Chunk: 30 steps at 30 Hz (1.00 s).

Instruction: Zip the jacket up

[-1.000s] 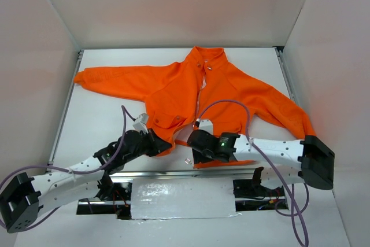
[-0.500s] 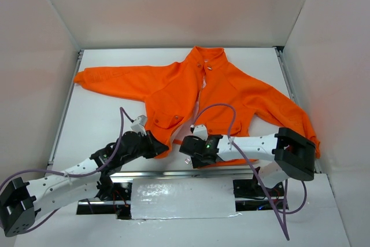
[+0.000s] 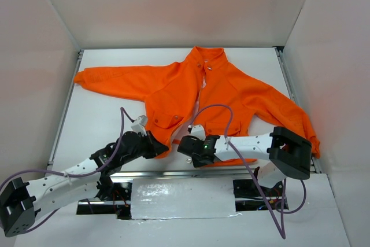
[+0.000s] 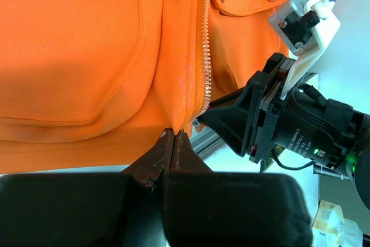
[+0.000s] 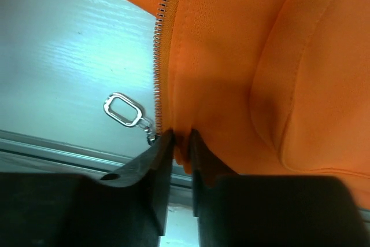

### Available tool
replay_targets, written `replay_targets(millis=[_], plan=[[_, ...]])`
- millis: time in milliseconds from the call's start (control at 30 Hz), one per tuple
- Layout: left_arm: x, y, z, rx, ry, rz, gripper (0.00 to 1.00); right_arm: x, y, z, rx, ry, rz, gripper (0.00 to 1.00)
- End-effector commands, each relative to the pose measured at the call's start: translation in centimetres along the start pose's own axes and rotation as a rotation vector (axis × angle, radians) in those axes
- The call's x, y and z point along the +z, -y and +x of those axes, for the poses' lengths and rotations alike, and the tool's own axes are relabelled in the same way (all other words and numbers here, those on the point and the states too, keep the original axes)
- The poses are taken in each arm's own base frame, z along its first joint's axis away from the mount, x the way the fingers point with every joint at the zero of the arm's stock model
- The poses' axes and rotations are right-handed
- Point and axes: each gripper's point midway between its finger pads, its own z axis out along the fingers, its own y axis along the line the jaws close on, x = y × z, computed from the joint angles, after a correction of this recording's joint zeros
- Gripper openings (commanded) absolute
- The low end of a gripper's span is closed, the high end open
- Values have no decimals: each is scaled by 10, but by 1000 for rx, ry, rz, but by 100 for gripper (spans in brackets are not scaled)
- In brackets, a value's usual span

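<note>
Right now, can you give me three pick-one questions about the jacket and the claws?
1. Where is the collar of the jacket? A at the near edge. B at the far end. C hanging off the side.
2. How many claws pinch the jacket? A none. B one. C two.
3. The zipper by the right claw is: A zipped. B open. C hidden.

1 B: it lies at the top of the overhead view, far from both claws.
2 C: the left claw and the right claw each squeeze orange cloth.
3 B: one bare row of teeth lies against the table.
</note>
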Motion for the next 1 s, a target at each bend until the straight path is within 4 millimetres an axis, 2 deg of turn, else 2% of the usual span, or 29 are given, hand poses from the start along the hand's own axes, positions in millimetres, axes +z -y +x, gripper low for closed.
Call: replay_targets(millis=[0, 133, 233, 333, 367, 400, 467, 533, 567, 633, 667, 733, 767, 800, 833, 900, 933, 967], plan=[[-6, 21, -16, 29, 43, 55, 0, 20, -2, 22, 3, -61, -6, 21], [-8, 20, -19, 39, 53, 42, 0, 23, -2, 25, 19, -63, -13, 0], [-6, 19, -20, 45, 54, 34, 0, 14, -8, 13, 36, -18, -50, 0], [-4, 20, -22, 60, 61, 29, 0, -5, -22, -13, 77, 84, -136, 0], [-3, 20, -26, 62, 75, 21, 0, -18, -28, -32, 118, 170, -187, 0], [-4, 23, -31, 63, 89, 20, 0, -17, -27, -37, 139, 198, -184, 0], [-5, 31, -43, 68, 135, 25, 0, -51, -33, -72, 235, 367, -304, 0], [-5, 36, -52, 76, 168, 34, 0, -77, -31, -94, 321, 503, -400, 0], [-6, 46, -60, 76, 196, 60, 0, -85, -24, -105, 359, 568, -409, 0], [-4, 52, -70, 90, 233, 72, 0, -104, -16, -117, 436, 670, -481, 0], [-4, 64, -78, 92, 264, 111, 0, -112, -15, -123, 463, 709, -514, 0], [2, 72, -82, 123, 276, 134, 0, -127, -8, -130, 491, 806, -583, 0], [0, 90, -93, 129, 317, 198, 0, -134, -6, -132, 444, 866, -609, 0], [4, 96, -91, 173, 311, 232, 0, -142, -15, -125, 374, 894, -714, 0], [5, 102, -93, 187, 323, 263, 0, -153, -9, -123, 383, 996, -817, 0], [11, 108, -96, 203, 336, 278, 0, -144, 4, -124, 384, 1026, -742, 0], [15, 106, -98, 208, 330, 251, 0, -136, 3, -127, 316, 992, -653, 0], [15, 116, -107, 223, 341, 244, 0, -130, 4, -128, 241, 984, -582, 0]])
